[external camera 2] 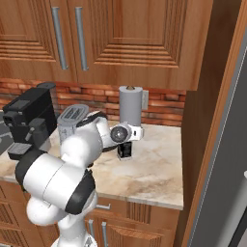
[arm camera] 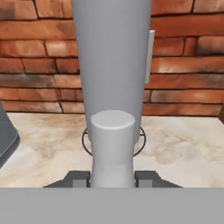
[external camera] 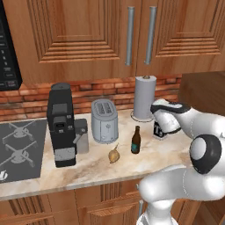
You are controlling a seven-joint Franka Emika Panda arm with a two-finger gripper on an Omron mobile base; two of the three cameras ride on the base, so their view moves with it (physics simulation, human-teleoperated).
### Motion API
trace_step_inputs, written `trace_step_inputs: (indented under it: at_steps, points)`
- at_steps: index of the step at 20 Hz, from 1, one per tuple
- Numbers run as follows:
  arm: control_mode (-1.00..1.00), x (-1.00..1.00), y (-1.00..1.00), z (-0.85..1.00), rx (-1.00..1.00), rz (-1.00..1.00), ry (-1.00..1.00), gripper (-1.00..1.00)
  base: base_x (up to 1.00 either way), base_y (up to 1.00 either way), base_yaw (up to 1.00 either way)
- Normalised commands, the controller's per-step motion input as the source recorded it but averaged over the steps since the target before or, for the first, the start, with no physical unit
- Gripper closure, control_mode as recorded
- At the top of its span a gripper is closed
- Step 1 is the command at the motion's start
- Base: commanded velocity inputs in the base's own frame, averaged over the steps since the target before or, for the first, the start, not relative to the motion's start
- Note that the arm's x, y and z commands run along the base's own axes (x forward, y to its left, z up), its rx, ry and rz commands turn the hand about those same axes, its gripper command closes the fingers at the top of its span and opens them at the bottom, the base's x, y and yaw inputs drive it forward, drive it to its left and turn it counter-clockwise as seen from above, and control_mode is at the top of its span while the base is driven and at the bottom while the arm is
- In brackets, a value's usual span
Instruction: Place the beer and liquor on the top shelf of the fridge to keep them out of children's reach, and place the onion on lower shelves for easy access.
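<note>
The liquor [external camera: 159, 130] is a squat clear bottle with a black label, standing on the counter [external camera: 88, 169] in front of the paper towel roll. My gripper [arm camera: 112, 178] is shut on its short white neck [arm camera: 112, 144], with one dark fingertip [arm camera: 78, 178] on each side. From the right base view the hand [external camera 2: 126, 133] sits right over the liquor [external camera 2: 124, 151]. The slim brown beer [external camera: 136, 140] stands a little to the left, and the tan onion [external camera: 114, 154] lies left of that, both apart from the gripper. The fridge [external camera 2: 224, 178] shows as a grey front at the far right.
A grey paper towel roll [external camera: 145, 97] stands close behind the bottle, against the brick wall. Left along the counter are a toaster [external camera: 104, 121], a black coffee machine [external camera: 61, 125] and the stove [external camera: 19, 149]. Wooden cabinets [external camera: 79, 30] hang overhead.
</note>
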Motion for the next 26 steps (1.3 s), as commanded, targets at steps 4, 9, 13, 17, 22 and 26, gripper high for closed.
trace_step_inputs:
  at_steps: [4, 9, 13, 17, 22, 26]
  points:
    - [-1.0, -0.42, 0.0, 0.9, -0.02, 0.05, 0.03, 1.0, 0.0, 0.0, 0.0]
    - [-1.0, -0.44, 0.0, 1.0, -0.04, 0.03, 0.02, 1.0, 0.0, 0.0, 0.0]
    - [-1.0, -0.43, 0.0, 1.0, -0.02, 0.02, 0.0, 1.0, 0.0, 0.0, 0.0]
    - [-1.0, -0.39, 0.0, 1.0, 0.0, 0.0, 0.0, 1.0, 0.0, 0.0, 0.0]
    - [-1.0, -0.6, 0.0, 0.89, 0.0, 0.0, 0.08, 1.0, 0.0, 0.0, 0.0]
    - [-1.0, -0.74, 0.11, 0.48, 0.03, 0.0, 0.03, 1.0, 0.0, 0.0, 0.0]
